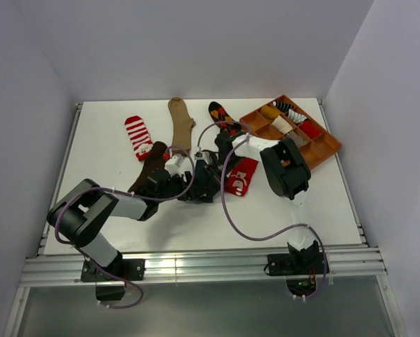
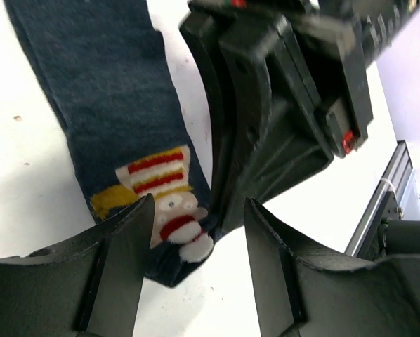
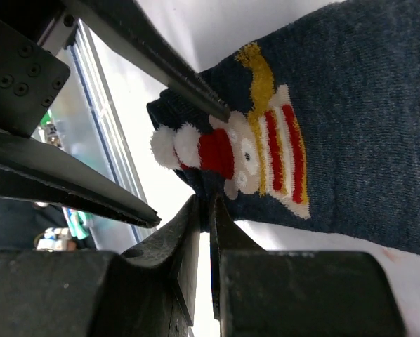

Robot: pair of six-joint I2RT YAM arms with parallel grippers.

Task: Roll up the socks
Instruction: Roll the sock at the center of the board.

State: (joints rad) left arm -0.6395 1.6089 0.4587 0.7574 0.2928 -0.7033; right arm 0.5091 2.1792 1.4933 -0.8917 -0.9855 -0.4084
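Note:
A navy sock with a striped-hat picture (image 2: 112, 91) lies flat on the white table. My right gripper (image 3: 211, 205) is shut on the sock's edge near the picture and shows in the left wrist view as a black body (image 2: 266, 105). My left gripper (image 2: 196, 242) is open, its fingers straddling the sock's end and the picture (image 2: 171, 203), not closed on it. In the top view both grippers meet at mid-table, the left (image 1: 182, 188) and the right (image 1: 207, 184), hiding the navy sock. Red-white striped (image 1: 138, 135), tan (image 1: 180, 121), dark brown (image 1: 148, 165), black argyle (image 1: 220, 114) and red picture (image 1: 241, 175) socks lie around.
A brown wooden compartment tray (image 1: 329, 144) stands at the back right with rolled socks in several cells. The right arm's bulky link (image 1: 286, 168) hangs over the table right of the red sock. A metal rail (image 1: 196, 267) runs along the near edge.

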